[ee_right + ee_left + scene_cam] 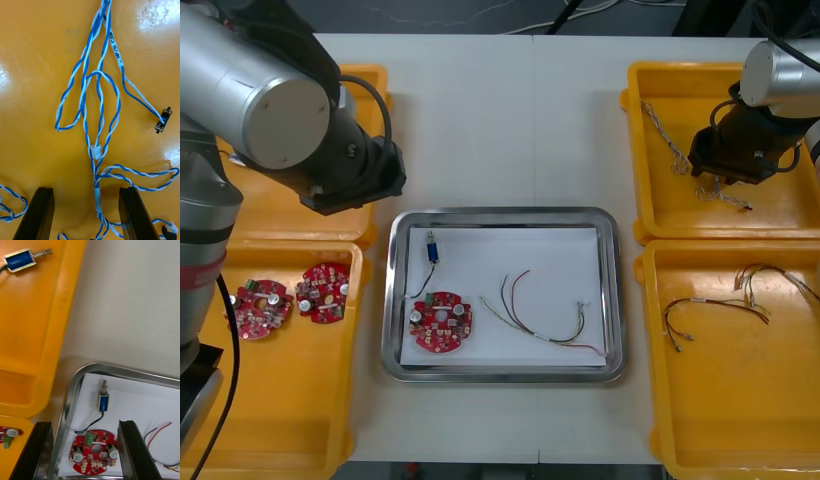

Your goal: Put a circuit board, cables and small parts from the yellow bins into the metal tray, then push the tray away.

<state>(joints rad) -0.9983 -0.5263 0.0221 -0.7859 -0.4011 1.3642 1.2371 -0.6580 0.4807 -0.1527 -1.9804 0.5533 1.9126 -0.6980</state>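
Note:
The metal tray [610, 290], white inside, holds a red circuit board [442, 322], a small blue metal part [432, 245] with a black lead, and a red and yellow cable [545, 318]. My right gripper [721, 186] hangs low in the far right yellow bin [650, 215] over twisted blue and white cables [670, 145]. In the right wrist view it [87, 213] is open, with a strand of the blue and white cable [96, 180] running between its fingers. My left gripper [84, 452] is open above the tray's left rim [71, 405], near the far corner.
Two more circuit boards [262, 308] [323, 292] lie in the near left bin [280, 420]. Thin dark cables [715, 310] lie in the near right bin [660, 400]. Another small metal part [20, 258] rests in the far left bin. My left arm [270, 95] covers much of that bin.

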